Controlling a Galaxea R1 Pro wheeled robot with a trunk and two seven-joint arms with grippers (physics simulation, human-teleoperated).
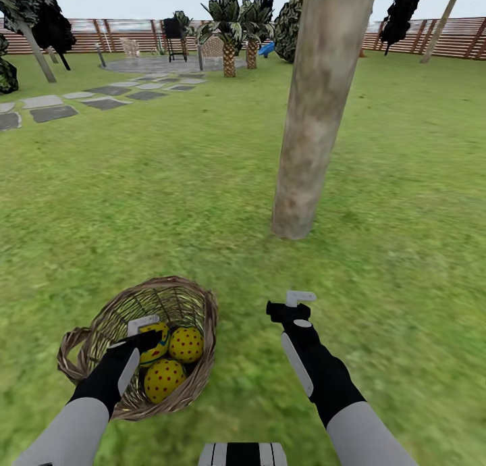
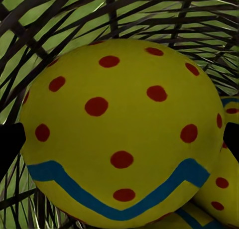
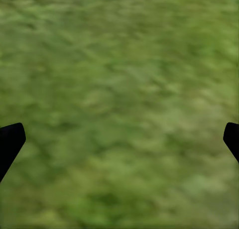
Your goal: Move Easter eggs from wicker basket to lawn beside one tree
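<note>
The wicker basket (image 1: 201, 302) lies on the lawn (image 1: 169, 202) at the lower left, with three yellow, red-dotted Easter eggs inside. My left gripper (image 1: 146, 335) reaches into it, open, its fingers either side of the egg with the blue zigzag band (image 2: 119, 119), partly hidden in the head view (image 1: 159, 344). The other two eggs (image 1: 185, 344) (image 1: 164, 378) lie beside it. My right gripper (image 1: 294, 305) hovers open over bare grass (image 3: 119, 89), to the right of the basket. The tree (image 1: 317, 115) stands just beyond, its trunk base about a basket's width from the right gripper.
A grey stepping-stone path (image 1: 54, 111) runs along the far left to a paved circle. Palms (image 1: 229, 27) and dark conifers (image 1: 405, 7) stand before the slat fence (image 1: 459, 37). Open grass lies all around the trunk.
</note>
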